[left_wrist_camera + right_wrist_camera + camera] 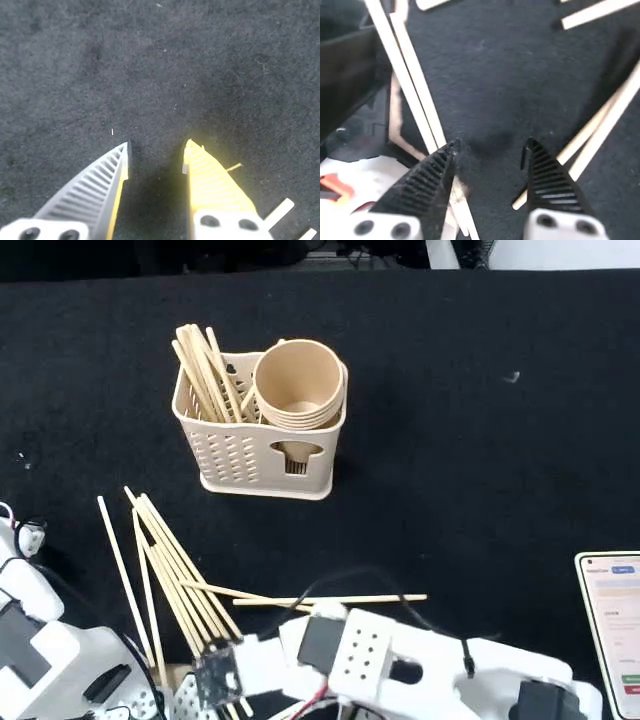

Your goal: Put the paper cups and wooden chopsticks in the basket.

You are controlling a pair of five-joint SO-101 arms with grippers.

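The high camera is fixed above the table and looks steeply down over it from the arms' side. It stands far enough off to take in the basket and the loose chopsticks. Each wrist camera sits behind its gripper and looks forward along the fingers. The left gripper faces bare table close ahead of its tips. The right gripper faces sticks lying just ahead of and beside its tips. The high view and the right wrist view share that loose pile.
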